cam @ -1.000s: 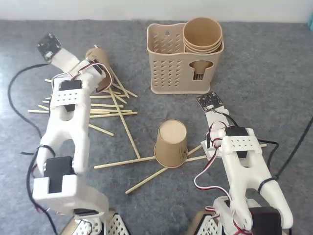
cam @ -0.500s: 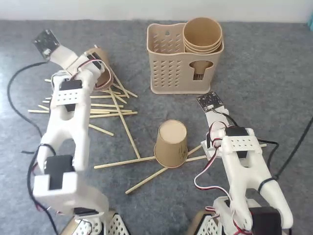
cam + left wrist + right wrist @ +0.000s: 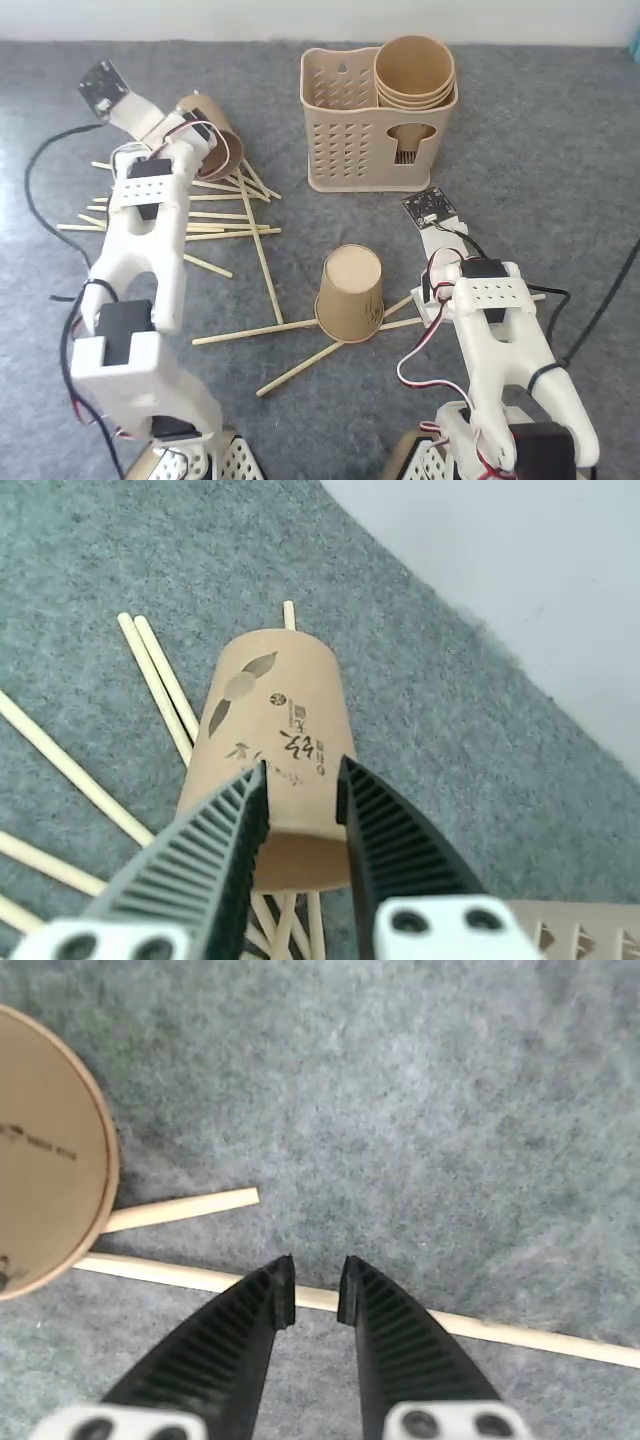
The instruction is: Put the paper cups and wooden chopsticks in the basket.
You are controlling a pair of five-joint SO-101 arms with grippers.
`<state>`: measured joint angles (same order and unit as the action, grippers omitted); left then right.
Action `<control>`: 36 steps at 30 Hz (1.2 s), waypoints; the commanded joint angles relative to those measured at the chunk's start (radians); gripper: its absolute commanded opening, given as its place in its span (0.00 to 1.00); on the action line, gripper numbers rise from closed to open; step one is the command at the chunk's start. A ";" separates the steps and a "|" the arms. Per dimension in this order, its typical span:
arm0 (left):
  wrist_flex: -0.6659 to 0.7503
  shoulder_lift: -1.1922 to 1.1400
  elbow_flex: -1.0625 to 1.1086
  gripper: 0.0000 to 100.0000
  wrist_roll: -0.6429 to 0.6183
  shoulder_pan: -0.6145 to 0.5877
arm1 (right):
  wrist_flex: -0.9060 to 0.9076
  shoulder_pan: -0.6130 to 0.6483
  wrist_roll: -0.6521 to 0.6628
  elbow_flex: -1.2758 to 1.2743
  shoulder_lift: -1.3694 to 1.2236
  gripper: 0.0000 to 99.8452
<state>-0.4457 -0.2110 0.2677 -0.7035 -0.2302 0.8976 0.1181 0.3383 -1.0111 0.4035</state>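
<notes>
Parted over a paper cup [image 3: 280,710], left end effector [image 3: 300,775]; right end effector [image 3: 315,1290] slightly parted, empty, above a chopstick [image 3: 500,1328].

A beige slotted basket [image 3: 350,150] stands upright at the back of the tabletop, with a stack of brown paper cups [image 3: 414,65] nested in its right compartment. Another cup [image 3: 350,292] sits upside down on crossed chopsticks [image 3: 300,365]. A third cup [image 3: 275,760] lies tilted beside scattered chopsticks [image 3: 225,215].

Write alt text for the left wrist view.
The left gripper is parted over the wide end of a tipped paper cup, its base pointing away. Beside and under it lie wooden chopsticks on grey carpet, a pale wall beyond.
</notes>
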 commanded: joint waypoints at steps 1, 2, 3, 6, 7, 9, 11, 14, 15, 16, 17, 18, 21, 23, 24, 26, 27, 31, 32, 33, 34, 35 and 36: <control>-0.087 0.133 -0.053 0.11 -0.003 -0.026 | -0.008 -0.013 0.014 0.003 0.016 0.10; -0.118 0.160 -0.053 0.11 -0.003 -0.035 | -0.004 -0.013 0.003 0.003 0.018 0.10; -0.153 0.189 -0.053 0.11 -0.003 -0.048 | 0.018 -0.015 -0.034 0.008 0.027 0.10; -0.275 0.282 -0.053 0.11 -0.002 -0.087 | 0.143 -0.015 -0.138 0.040 0.153 0.10; -0.315 0.308 -0.053 0.11 -0.002 -0.100 | 0.191 -0.015 -0.166 0.049 0.216 0.10; -0.396 0.356 -0.051 0.11 0.000 -0.120 | 0.271 -0.008 -0.201 0.058 0.352 0.10; -0.476 0.388 -0.048 0.11 0.000 -0.127 | 0.300 -0.015 -0.196 0.055 0.478 0.10; -0.545 0.425 -0.004 0.11 0.000 -0.129 | 0.317 -0.007 -0.172 0.038 0.608 0.10; -0.552 0.434 0.021 0.11 0.000 -0.127 | 0.328 -0.005 -0.164 0.048 0.631 0.10; -0.554 0.445 0.051 0.11 0.000 -0.127 | 0.346 -0.005 -0.158 0.068 0.644 0.10; -0.551 0.454 0.085 0.11 0.000 -0.126 | 0.375 -0.002 -0.153 0.104 0.645 0.10; -0.537 0.465 0.117 0.11 0.000 -0.126 | 0.414 0.007 -0.150 0.152 0.645 0.10; -0.474 0.500 0.216 0.11 0.000 -0.129 | 0.552 0.047 -0.135 0.321 0.644 0.10; -0.427 0.523 0.285 0.11 0.000 -0.127 | 0.631 0.091 -0.140 0.445 0.619 0.10; -0.400 0.537 0.317 0.11 0.000 -0.127 | 0.667 0.116 -0.146 0.503 0.591 0.10; -0.345 0.565 0.371 0.11 0.009 -0.129 | 0.723 0.174 -0.193 0.623 0.506 0.10; -0.316 0.578 0.394 0.11 0.025 -0.130 | 0.748 0.200 -0.215 0.675 0.450 0.10; -0.233 0.615 0.464 0.11 0.051 -0.130 | 0.819 0.275 -0.282 0.867 0.177 0.10; -0.209 0.618 0.476 0.11 0.051 -0.132 | 0.825 0.285 -0.295 0.905 0.119 0.10; -0.183 0.620 0.487 0.11 0.051 -0.132 | 0.828 0.292 -0.308 0.942 0.061 0.10; -0.155 0.618 0.496 0.11 0.051 -0.133 | 0.826 0.294 -0.322 0.973 0.015 0.10; -0.130 0.618 0.507 0.11 0.051 -0.146 | 0.817 0.295 -0.338 0.997 -0.021 0.10; -0.101 0.618 0.518 0.11 0.051 -0.161 | 0.805 0.295 -0.351 1.019 -0.048 0.10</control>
<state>-0.6299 0.3598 0.7802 -0.6651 -0.3606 1.7093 0.4035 0.0330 -0.0997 0.4480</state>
